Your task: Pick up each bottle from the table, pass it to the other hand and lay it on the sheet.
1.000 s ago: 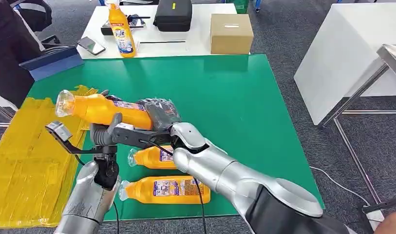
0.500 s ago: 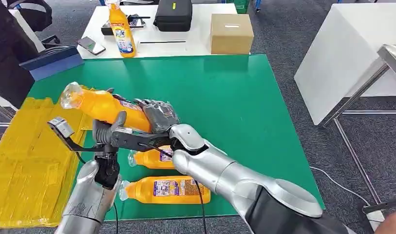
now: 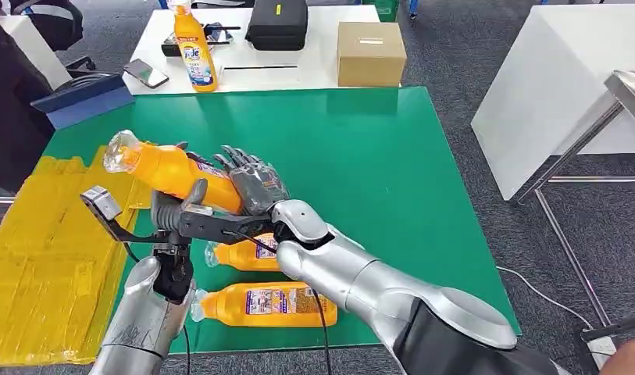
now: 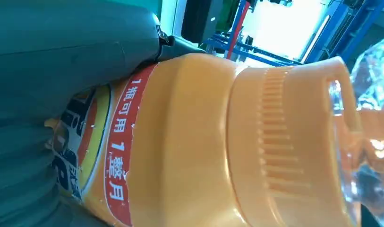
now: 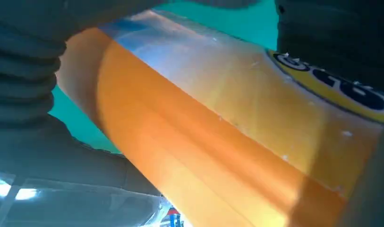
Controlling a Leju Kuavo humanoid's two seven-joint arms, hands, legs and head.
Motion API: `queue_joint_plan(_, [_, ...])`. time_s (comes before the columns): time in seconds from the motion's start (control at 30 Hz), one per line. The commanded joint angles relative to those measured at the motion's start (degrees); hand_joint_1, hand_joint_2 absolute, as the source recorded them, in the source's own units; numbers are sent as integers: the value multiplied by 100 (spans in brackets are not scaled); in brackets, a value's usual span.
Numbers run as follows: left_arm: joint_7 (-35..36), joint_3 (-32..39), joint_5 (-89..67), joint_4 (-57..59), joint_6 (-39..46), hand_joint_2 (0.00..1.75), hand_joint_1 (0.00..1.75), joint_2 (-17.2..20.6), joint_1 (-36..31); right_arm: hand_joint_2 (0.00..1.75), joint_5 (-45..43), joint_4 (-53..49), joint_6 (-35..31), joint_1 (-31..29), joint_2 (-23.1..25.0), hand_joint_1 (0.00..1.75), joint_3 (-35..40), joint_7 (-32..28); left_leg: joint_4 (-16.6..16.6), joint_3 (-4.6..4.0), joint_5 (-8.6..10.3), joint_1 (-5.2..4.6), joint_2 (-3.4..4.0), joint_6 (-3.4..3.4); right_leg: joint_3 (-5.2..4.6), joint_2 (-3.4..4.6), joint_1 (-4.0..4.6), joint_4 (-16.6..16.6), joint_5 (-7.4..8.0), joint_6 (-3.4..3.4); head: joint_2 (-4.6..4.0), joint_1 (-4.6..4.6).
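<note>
An orange bottle (image 3: 169, 172) with a clear cap hangs tilted above the left part of the green table (image 3: 361, 156), cap toward the yellow sheet (image 3: 41, 258). My left hand (image 3: 185, 212) grips it from below, its thumb (image 4: 62, 47) pressed on the label of the bottle (image 4: 194, 142). My right hand (image 3: 255, 183) is at the bottle's base with its fingers spread and lifted off it; the bottle's body (image 5: 218, 142) lies close along that palm. Two more orange bottles lie on the table, one (image 3: 247, 252) behind my arms and one (image 3: 267, 303) near the front edge.
A white table at the back carries an upright orange bottle (image 3: 195, 48), a black case (image 3: 277, 23), a cardboard box (image 3: 370, 53) and a phone (image 3: 146, 73). A blue folder (image 3: 83, 98) lies at the green table's far left corner. Another white table (image 3: 556, 86) stands to the right.
My right hand's fingers have uncurled from the bottle's base and now stand spread. The bottle has tipped cap-up and shifted slightly right, staying in my left hand.
</note>
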Motion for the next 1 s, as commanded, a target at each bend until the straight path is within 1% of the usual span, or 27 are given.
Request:
queue_joint_plan(0.03, [-20, -96, 31, 174, -74, 175, 175, -20, -365, 0, -20, 230, 113, -75, -2, 0, 338, -58, 6, 4, 0, 2, -14, -10, 12, -21, 3, 3, -5, -7, 0, 0])
queue_joint_plan(0.13, [-92, -81, 46, 259, -78, 175, 175, 13, -386, 0, 8, 268, 52, -70, -2, 0, 320, -102, 2, -1, 2, 2, -9, -6, 4, -13, 3, 0, -1, -4, 0, 0])
queue_joint_plan(0.23, [-165, -3, 54, 253, -26, 175, 175, 89, -360, 0, 276, 328, -193, -152, -2, 0, 263, -98, 3, 6, 1, 1, -13, -11, 13, -21, 2, 1, -4, -7, 0, 0])
queue_joint_plan(0.27, [-195, 52, 52, 230, -5, 175, 175, 130, -340, 0, 389, 351, -314, -191, -2, 0, 132, -130, 2, 0, 2, 2, -9, -8, 5, -14, 2, 1, -1, -5, 0, 0])
queue_joint_plan(0.33, [-304, 234, -18, 100, 44, 175, 175, 265, -240, 0, 960, 419, -598, -271, -2, 0, -540, -324, 4, 0, 1, 2, -5, -8, 4, -10, 2, 3, -1, -6, 0, 0])
queue_joint_plan(0.37, [-337, 363, -50, 22, 67, 175, 175, 320, -185, 0, 1329, 315, -666, -253, -62, 0, -1067, -438, 6, 2, 0, 1, -2, -11, 5, -8, 2, 7, -2, -8, 0, 0])
queue_joint_plan(0.43, [-394, 680, -138, -104, -1, 175, 175, 465, -53, 0, 2455, -1035, -317, 156, -588, 0, -2368, -351, 5, -4, 1, 2, 2, -9, 0, -3, 3, 5, 1, -6, 0, -2])
queue_joint_plan(0.47, [-416, 856, -179, -141, -76, 175, 175, 529, 20, 0, 3063, -1993, 101, 538, -859, 0, -3077, -339, 7, -3, 0, 4, 1, -10, 2, -5, 4, 6, 1, -7, 0, 0])
queue_joint_plan(0.53, [-452, 1133, -244, -141, -194, 175, 175, 586, 99, 0, 3603, -3100, 611, 1070, -1089, 0, -3972, -557, 2, 6, -2, 7, 0, -11, 17, -7, 7, -4, 0, -7, 0, 0])
queue_joint_plan(0.6, [-488, 1352, -289, -140, -273, 175, 175, 646, 168, 0, 3932, -3880, 855, 1483, -1318, 0, -4562, -699, -1, 7, -1, 8, -5, -10, 19, -12, 8, -8, 0, -7, 0, -2])
queue_joint_plan(0.67, [-506, 1499, -346, -203, -285, 175, 175, 689, 270, 0, 4020, -4313, 978, 1763, -1454, 0, -4902, -853, -3, 2, 2, 6, -21, -6, 17, -21, 6, -10, -1, -4, 0, 0])
queue_joint_plan(0.73, [-518, 1639, -381, -284, -274, 175, 175, 724, 348, 0, 4066, -4529, 999, 1945, -1616, 0, -5112, -954, -2, 8, -1, 6, -40, -8, 34, -39, 8, -14, -5, -4, 0, 0])
queue_joint_plan(0.77, [-519, 1703, -408, -339, -284, 175, 175, 735, 389, 0, 4087, -4558, 973, 2026, -1702, 0, -5168, -1008, -2, 0, 1, 4, -41, -5, 26, -36, 6, -12, -3, -3, 0, -2])
queue_joint_plan(0.83, [-589, 1787, -548, -536, -200, 175, 175, 783, 534, 0, 4039, -4501, 867, 2164, -1862, 0, -5169, -1167, -1, 4, 0, 4, -43, -6, 36, -39, 8, -15, -4, -3, 0, 0])
queue_joint_plan(0.9, [-627, 1845, -620, -684, -137, 175, 175, 812, 596, 0, 3989, -4455, 796, 2229, -1893, 0, -5172, -1244, -1, -6, 1, -3, -26, -4, 22, -20, 5, -10, 1, -1, 0, -2])
queue_joint_plan(0.93, [-627, 1845, -620, -684, -137, 175, 175, 812, 596, 0, 3989, -4455, 796, 2229, -1893, 0, -5172, -1244, -1, 1, -2, -2, -23, -7, 33, -20, 6, -12, -1, -3, 0, 0])
queue_joint_plan(0.97, [-644, 1878, -776, -786, -49, 175, 175, 811, 627, 0, 3989, -4427, 765, 2225, -1901, 0, -5123, -1248, 1, -1, -3, 0, -21, -7, 38, -19, 9, -11, -1, -3, 0, 0])
queue_joint_plan(1.0, [-809, 1914, -1180, -914, 232, 175, 175, 851, 648, 0, 3988, -4460, 754, 2267, -1951, 0, -5063, -1238, 2, -3, -3, -4, -14, -7, 34, -16, 4, -5, -2, -3, 0, -2])
